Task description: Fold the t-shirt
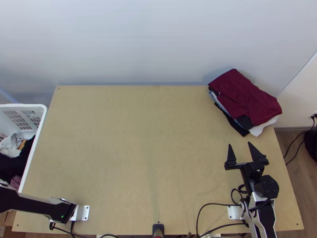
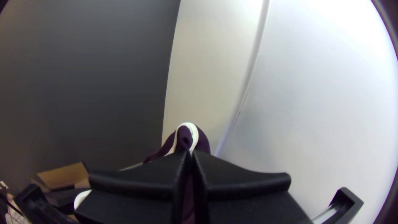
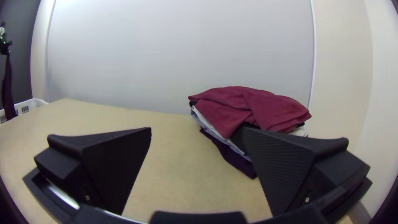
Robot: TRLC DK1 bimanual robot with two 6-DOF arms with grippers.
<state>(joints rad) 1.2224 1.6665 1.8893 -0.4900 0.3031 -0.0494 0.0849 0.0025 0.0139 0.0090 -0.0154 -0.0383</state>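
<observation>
- Left wrist view: the left gripper point(image 2: 189, 155) has its fingers clenched on a dark shirt point(image 2: 203, 140) with a white band near the tips. The pinch looks small, so the cloth's own weight could pull it loose.
- In the right wrist view the shirt hangs as a long, narrow strip by the basket point(image 3: 34, 101), probably the t-shirt to fold, though it is too small and dim there to be sure. If let go there, it would likely drop back in or slip down between basket and table point(image 1: 138, 139).
- Its lower end is close to the basket's rim; swung across low, it could catch there or drag out some of the clothes point(image 1: 18, 164) inside.
- Hanging bunched from one place, it may land on the table as a twisted heap, hiding sleeves and hem and spoiling the first fold.
- The right gripper point(image 3: 198, 129) holds nothing, its fingers spread wide near the pile point(image 3: 248, 103) at the table's far right corner. Moved forward carelessly, it could nudge the pile, whose layers lean unevenly, and topple the red top piece.
- Should the right gripper come to help too early, a swaying shirt could give it a poor grip, with two layers pinched instead of one.
</observation>
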